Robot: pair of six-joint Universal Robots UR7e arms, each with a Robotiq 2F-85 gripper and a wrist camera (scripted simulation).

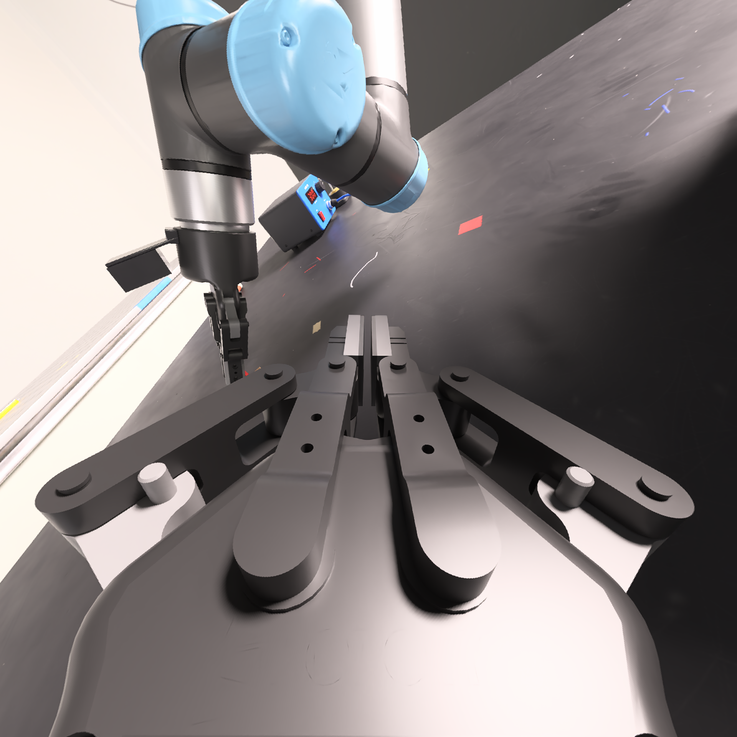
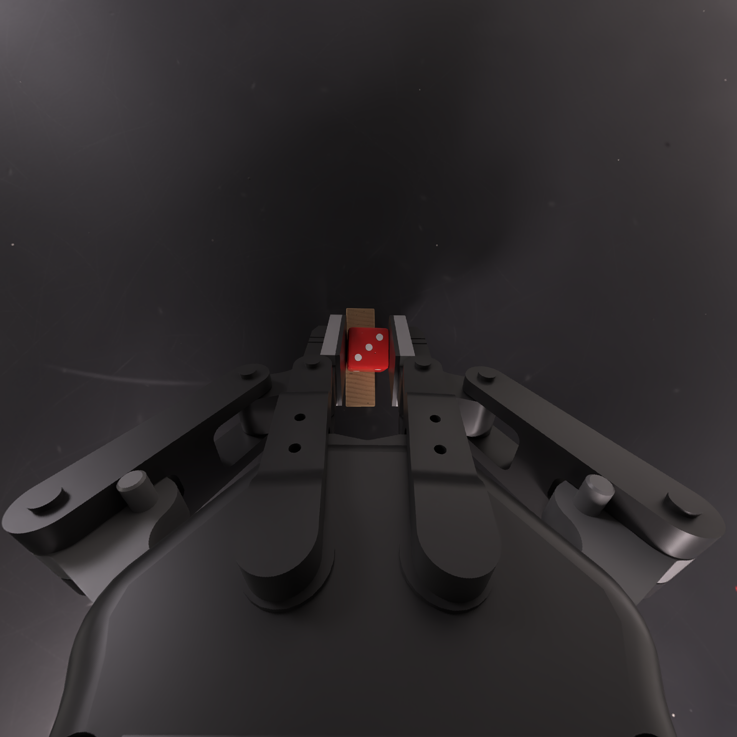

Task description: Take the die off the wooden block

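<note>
In the right wrist view a red die [image 2: 367,349] with white pips lies over a narrow wooden block [image 2: 360,389] on the dark table. My right gripper [image 2: 367,339] straddles the die, and its pads [image 2: 330,335] press close on both sides with red reflections on their inner faces. I cannot tell whether the die is lifted clear of the block. My left gripper [image 1: 367,335] is shut and empty, hovering above the table. In the left wrist view the right gripper [image 1: 233,359] points straight down at the table to the left, and a sliver of red shows at its tips.
The right arm [image 1: 247,99], with blue joint caps, reaches over the table. A black box with a blue front panel [image 1: 303,215] stands behind it. A red patch [image 1: 470,224] and a small tan patch [image 1: 316,327] mark the table top. The table's edge [image 1: 159,399] runs along the left.
</note>
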